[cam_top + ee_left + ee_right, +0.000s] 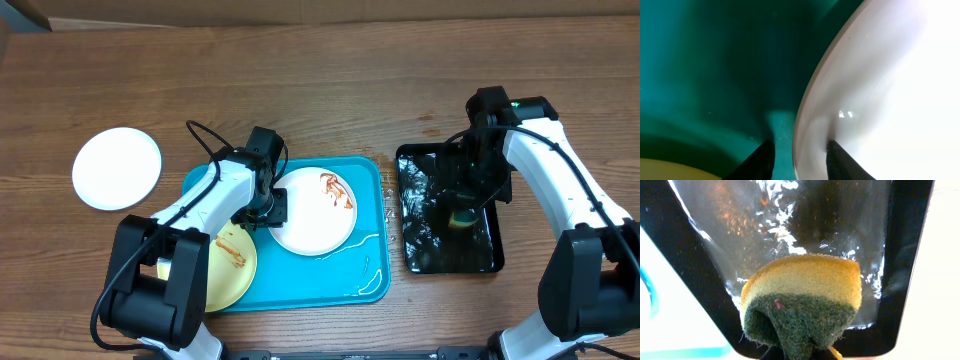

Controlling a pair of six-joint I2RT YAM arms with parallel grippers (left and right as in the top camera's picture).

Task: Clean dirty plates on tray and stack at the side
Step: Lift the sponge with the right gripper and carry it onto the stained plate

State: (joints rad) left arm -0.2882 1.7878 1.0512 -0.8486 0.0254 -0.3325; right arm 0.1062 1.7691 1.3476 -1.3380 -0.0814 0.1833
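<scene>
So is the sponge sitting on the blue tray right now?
No, the sponge is pinched in the right gripper over the wet black tray, not on the blue tray.

no readable text, no labels, numbers or signs

Item count, seen from above.
Two round white plates [117,168] [312,212], one round pale yellow-green plate [228,272], one turquoise rectangular plastic tray [366,272], one glossy black rectangular tray [420,250], one yellow-and-green sponge [805,295], two white robot arms [195,205] [560,170].
</scene>
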